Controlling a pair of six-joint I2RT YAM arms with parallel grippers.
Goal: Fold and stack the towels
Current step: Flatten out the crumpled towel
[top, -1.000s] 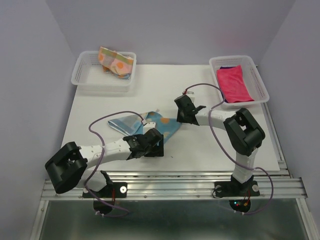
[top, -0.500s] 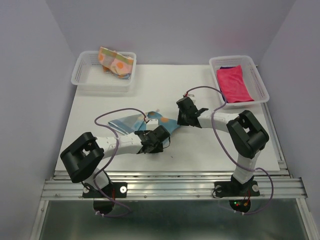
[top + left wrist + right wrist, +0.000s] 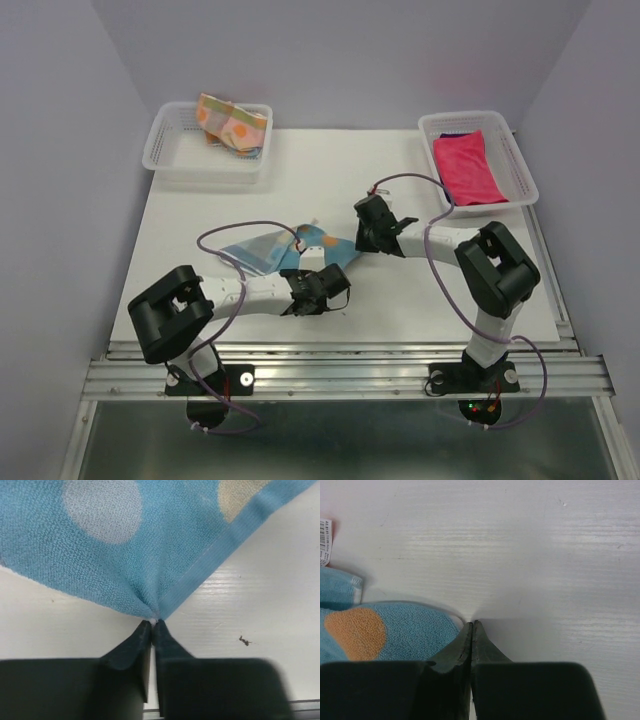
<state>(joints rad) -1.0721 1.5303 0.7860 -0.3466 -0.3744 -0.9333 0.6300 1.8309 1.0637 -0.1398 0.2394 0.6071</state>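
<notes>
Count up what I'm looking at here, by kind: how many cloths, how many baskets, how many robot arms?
Towels: 4 (light-blue towel, orange patterned towel, pink towel, purple towel peeking from under the pink)
Baskets: 2 (left basket, right basket)
Robot arms: 2 (left arm, right arm)
Total: 8

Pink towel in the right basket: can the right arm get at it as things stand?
Probably yes. The pink towel lies uncovered on top in the basket beside the right arm, nothing between. The right gripper is shut at the light-blue towel, so it must open and clear the basket wall.
</notes>
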